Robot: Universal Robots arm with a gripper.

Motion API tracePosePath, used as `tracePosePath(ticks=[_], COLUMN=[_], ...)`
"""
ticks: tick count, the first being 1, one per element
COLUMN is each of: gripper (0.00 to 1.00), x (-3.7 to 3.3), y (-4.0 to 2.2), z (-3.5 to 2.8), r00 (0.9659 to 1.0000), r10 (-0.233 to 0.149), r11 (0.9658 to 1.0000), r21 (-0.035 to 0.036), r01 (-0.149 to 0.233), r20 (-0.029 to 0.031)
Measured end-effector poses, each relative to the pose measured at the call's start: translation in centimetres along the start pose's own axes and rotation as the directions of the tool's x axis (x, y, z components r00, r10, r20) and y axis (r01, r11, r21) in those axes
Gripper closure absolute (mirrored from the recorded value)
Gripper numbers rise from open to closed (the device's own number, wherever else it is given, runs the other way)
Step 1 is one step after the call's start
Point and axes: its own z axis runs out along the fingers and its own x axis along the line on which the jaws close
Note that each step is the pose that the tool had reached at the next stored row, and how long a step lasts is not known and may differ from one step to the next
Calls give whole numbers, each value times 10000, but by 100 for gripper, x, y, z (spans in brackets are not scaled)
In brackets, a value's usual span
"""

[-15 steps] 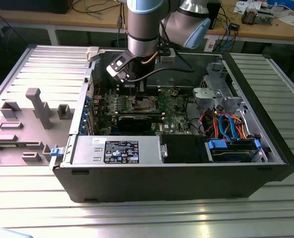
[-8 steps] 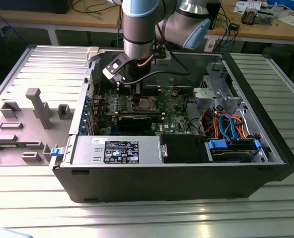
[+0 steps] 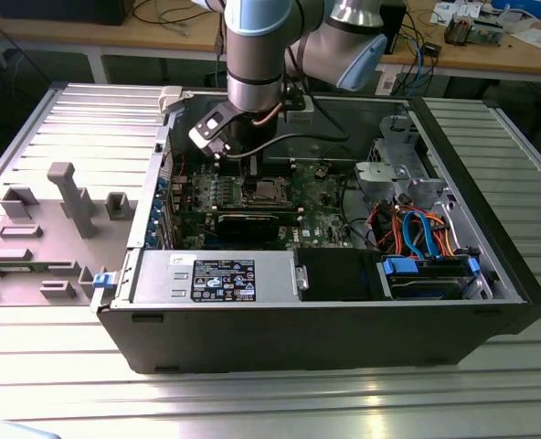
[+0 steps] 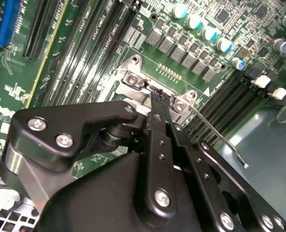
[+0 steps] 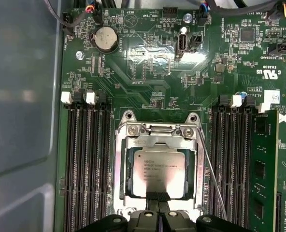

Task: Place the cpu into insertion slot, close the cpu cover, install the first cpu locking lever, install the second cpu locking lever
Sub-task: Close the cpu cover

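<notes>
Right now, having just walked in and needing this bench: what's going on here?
The robot arm's gripper is down in the open black computer case, its shut fingers at the edge of the green motherboard's square socket. The flat silver-grey chip already sits in it, the thin silver frame plate seemingly flat over it. One thin wire lever angles away, apparently unlatched.

The silver arm (image 3: 257,69) has light-blue joint caps (image 3: 364,62) and black, silver-screwed jaws.

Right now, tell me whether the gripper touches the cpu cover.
Cannot tell: in the first wrist view the gripper overlaps the cpu cover; any gap hidden.
</notes>
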Motion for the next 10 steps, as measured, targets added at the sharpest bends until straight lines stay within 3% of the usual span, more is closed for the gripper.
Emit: tracePosePath(ticks=[1,7,10], gripper=[89,89,89], x=[0,-10,-11], y=[2,220,243], z=[-5,-4,-5], r00=[10000,10000,10000], r10=[0,1,2], r11=[10000,10000,10000], r21=[-1,0,1], r01=[0,-1,-2], r20=[-1,1,1])
